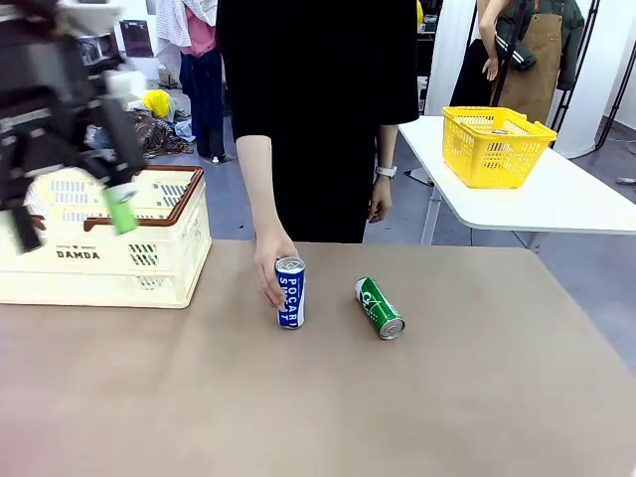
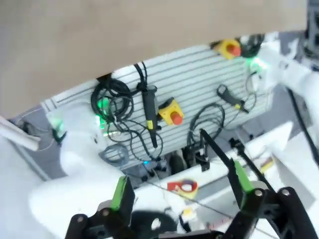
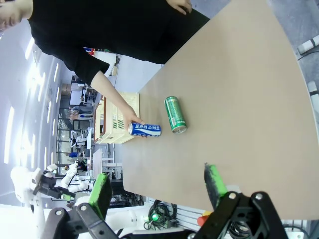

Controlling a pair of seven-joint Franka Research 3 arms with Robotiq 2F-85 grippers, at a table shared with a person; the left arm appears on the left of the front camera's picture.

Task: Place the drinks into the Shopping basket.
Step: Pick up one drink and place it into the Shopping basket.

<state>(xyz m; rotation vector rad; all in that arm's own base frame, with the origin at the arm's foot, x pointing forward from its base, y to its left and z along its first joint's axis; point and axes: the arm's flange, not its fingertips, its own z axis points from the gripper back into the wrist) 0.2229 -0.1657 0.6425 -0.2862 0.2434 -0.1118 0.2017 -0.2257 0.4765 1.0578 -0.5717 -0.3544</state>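
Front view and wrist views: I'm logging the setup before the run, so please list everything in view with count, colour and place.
Pocari Sweat can: one, blue and white, upright at mid-table.
green can: one, green with a silver top, lying on its side just right of the blue can, apart from it.
Shopping basket: one, cream-white with a brown rim, far left of the table.
table: one, brown.
yellow basket: one, on the white table behind, at the right.
person's hand: one, resting on the blue can.
left gripper: black with green pads, jaws open, empty, raised in front of the Shopping basket.
right gripper: same colours, jaws open, empty, above the table's near edge.
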